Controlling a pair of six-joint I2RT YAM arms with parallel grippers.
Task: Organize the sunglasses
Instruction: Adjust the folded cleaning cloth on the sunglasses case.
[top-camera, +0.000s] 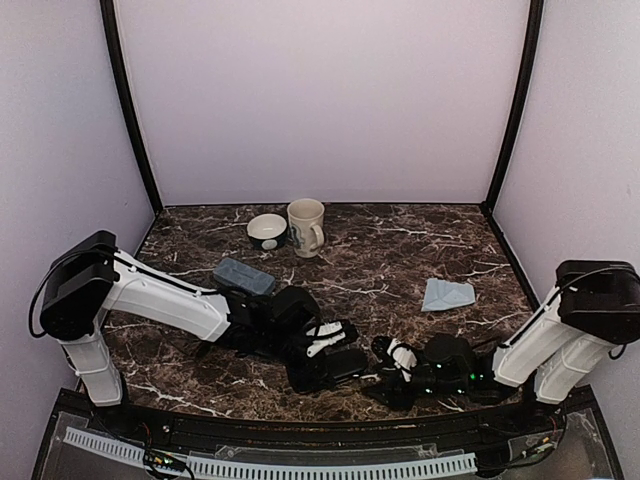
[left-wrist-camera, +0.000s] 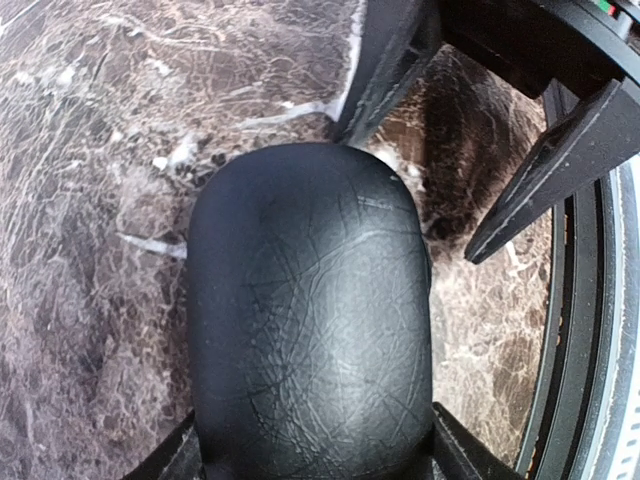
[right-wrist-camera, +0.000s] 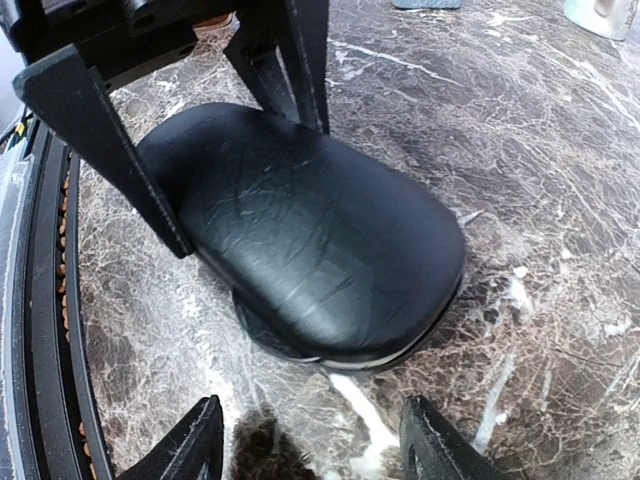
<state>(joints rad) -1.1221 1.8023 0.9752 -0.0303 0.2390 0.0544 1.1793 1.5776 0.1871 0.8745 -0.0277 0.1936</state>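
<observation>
Sunglasses not in view, maybe inside the black case (right-wrist-camera: 310, 240) at near centre of bench (top-camera: 400, 250); can't tell. Left gripper (left-wrist-camera: 315, 435) clamped across case, right gripper (right-wrist-camera: 315, 410) wide at its other end. Glasses likely light, fragile: take frame at bridge, not lenses or arms.

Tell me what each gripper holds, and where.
Left gripper clamps the black case across its width near one end, and the case is held just off the table. Right gripper is open, holding nothing.

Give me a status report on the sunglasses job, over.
Left gripper grips black case. Right gripper open, just short of it. Sunglasses not in view. Nothing between right gripper and case.
</observation>
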